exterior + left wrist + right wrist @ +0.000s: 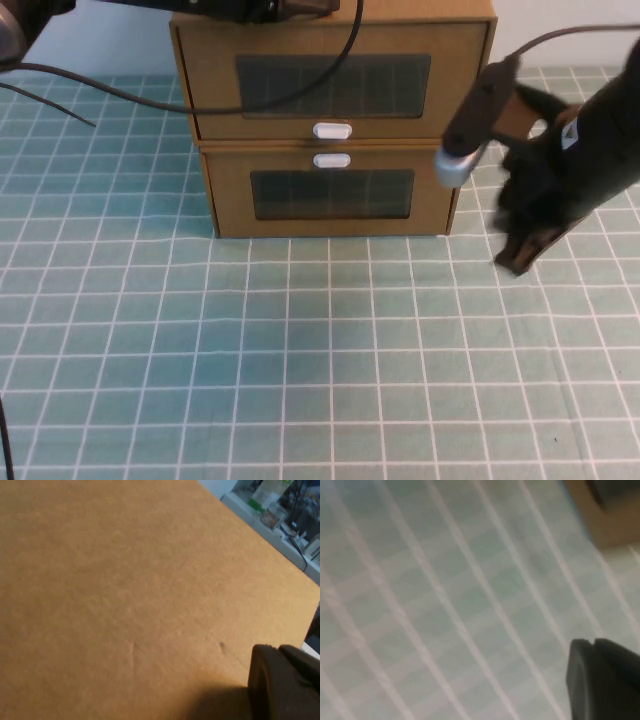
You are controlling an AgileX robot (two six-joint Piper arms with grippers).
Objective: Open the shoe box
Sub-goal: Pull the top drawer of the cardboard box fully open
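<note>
Nearest me is the green gridded mat [300, 350]. My right gripper [522, 255] hangs over it just beside the stack's lower right corner, tips pointing down at the mat and apart from the cardboard. Its fingers [620, 685] are pressed together, holding nothing.

Behind that stand two shoe boxes, stacked: the lower shoe box [330, 195] on the mat and the upper shoe box [330, 85] on top of it. Each has one dark window and one white handle, so there are two handles, the lower handle [331, 160] just below the upper handle [332, 130]. Both fronts look closed.

Farthest, my left arm [230, 8] reaches across above the upper box. Two black cables [100, 92] trail off to my left.

Only the high view shows the handles. My right wrist view gives mat lines and one cardboard corner [615, 527] with part of the dark window. My left wrist view fills with the plain box top [125, 580], and my left gripper [278, 680] is just over it, pads [262, 685] meeting at a thin seam, empty.
</note>
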